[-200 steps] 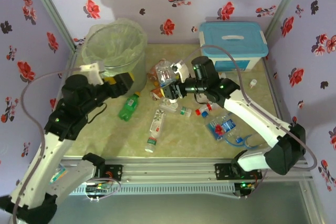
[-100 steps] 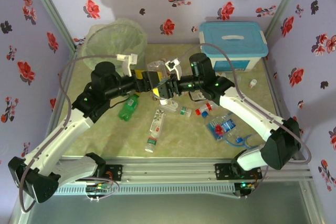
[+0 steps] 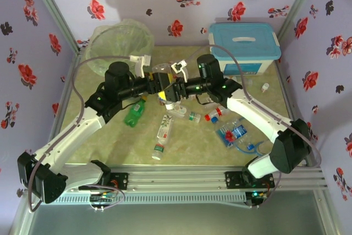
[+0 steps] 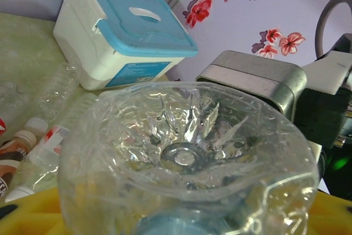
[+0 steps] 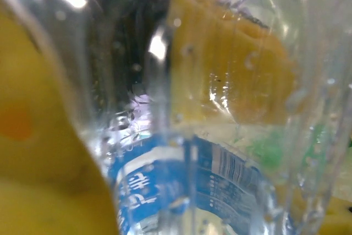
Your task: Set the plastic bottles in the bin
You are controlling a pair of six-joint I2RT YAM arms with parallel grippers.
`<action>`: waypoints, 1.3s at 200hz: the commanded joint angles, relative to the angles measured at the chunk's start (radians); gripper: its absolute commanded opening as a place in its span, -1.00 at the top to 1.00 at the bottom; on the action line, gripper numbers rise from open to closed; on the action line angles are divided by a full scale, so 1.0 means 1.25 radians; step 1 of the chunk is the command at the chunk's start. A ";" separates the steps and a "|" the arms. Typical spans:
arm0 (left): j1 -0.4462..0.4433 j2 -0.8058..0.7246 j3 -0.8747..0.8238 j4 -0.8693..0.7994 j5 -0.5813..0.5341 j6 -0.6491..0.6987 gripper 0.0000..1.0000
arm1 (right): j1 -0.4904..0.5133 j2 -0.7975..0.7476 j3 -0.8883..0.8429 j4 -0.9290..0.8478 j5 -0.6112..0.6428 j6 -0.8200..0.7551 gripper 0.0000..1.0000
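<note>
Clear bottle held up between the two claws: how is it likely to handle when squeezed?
The clear bottle shows no liquid inside, so it is probably light. Its thin walls look creased, so it will likely dent under pressure. The smooth, round plastic might slip or twist.

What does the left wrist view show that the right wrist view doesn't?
Left wrist: the clear bottle seen base-on, the white box with its light-blue lid behind it, loose bottles lying on the table at left, and a grey metal block just right of the bottle.
Right wrist: the bottle's blue label with white print and a barcode, very close and blurred.
Both: the same clear bottle close up, with yellow fingers beside it.
</note>
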 commanded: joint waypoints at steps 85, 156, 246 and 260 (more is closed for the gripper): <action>0.074 0.015 0.118 -0.047 0.019 0.010 0.18 | -0.065 -0.068 0.039 -0.124 0.039 -0.101 -0.99; 0.298 0.065 0.392 -0.226 -0.023 0.103 0.30 | -0.164 -0.220 -0.086 -0.209 0.165 -0.101 -0.99; 0.402 0.452 0.755 -0.621 -0.249 0.349 0.53 | -0.176 -0.277 -0.119 -0.345 0.387 -0.131 -0.98; 0.397 0.469 0.726 -0.619 -0.276 0.367 0.54 | -0.177 -0.277 -0.122 -0.359 0.406 -0.141 -0.99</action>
